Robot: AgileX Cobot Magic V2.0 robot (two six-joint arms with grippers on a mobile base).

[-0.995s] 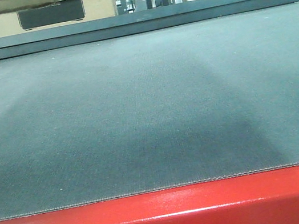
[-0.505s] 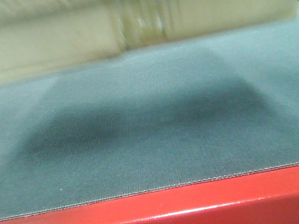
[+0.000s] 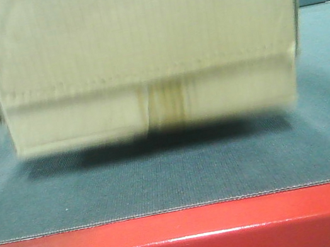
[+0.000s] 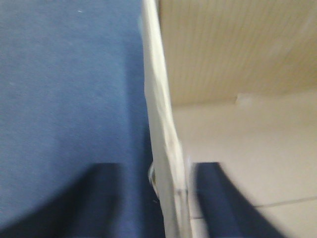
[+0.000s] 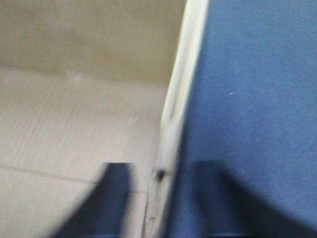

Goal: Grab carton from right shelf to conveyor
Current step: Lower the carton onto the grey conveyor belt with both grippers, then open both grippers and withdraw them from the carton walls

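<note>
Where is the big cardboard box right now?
Front view: the carton fills the upper centre, over the conveyor belt, behind its red front edge.

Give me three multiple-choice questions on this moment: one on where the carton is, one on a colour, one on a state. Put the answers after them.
1. Where is the carton?
A. On a steel shelf
B. Over the conveyor belt
C. On the floor

2. What colour is the conveyor's front frame edge?
A. Yellow
B. Green
C. Red

3. How is the carton's top?
A. Open
B. Taped shut
C. Covered by a blue bin

Answers:
1 B: the front view shows the woven belt around the carton and the carton's shadow just beneath it.
2 C: a glossy red strip runs along below the belt.
3 A: both wrist views look down past a wall edge into the carton's bare inside.
</note>
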